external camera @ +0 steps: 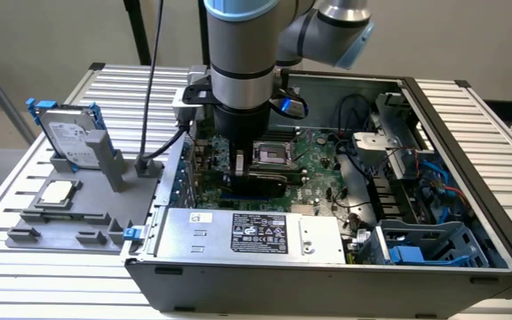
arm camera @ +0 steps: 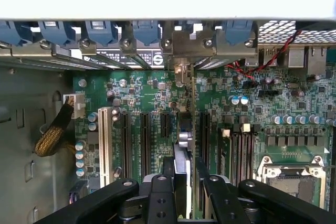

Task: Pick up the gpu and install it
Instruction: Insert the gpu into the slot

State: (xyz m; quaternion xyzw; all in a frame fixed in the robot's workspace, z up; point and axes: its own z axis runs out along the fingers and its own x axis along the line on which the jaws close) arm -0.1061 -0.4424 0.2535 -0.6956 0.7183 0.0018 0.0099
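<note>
1. the tool (arm camera: 181,187) is clamped on the gpu (arm camera: 184,150); in the wrist view the 2 black fingers (arm camera: 160,192) stand on both sides of the thin card and press on its upper edge.
2. the gpu is inside the open computer case (external camera: 469,173), held upright on its edge, directly under the tool and over the green motherboard (arm camera: 152,98). in the exterior view the card (external camera: 258,181) shows as a dark flat plate just below the arm's wrist.
3. the relation that matters: the card hangs straight down from the tool, and its long axis runs along the expansion slots (arm camera: 144,140), toward the rear wall of the case where the blue latches (arm camera: 147,31) sit. its lower edge seems to be very near a slot or already in it; i cannot tell if it is fully seated.
4. there is only 1 arm, so it alone carries the card.
5. count: 1 gpu, 1 tool, 1 motherboard, 1 empty cpu socket (arm camera: 294,174), 1 power supply (external camera: 251,233) at the front of the case. i count about 4 long slots beside the card, but some are hidden by it.
6. on the bench (external camera: 25,267), at the exterior view's left, stands a grey holder (external camera: 69,220) with 1 hard drive (external camera: 69,137) upright in a blue frame and 1 square chip (external camera: 58,192) lying flat. they are well apart from the tool.
</note>
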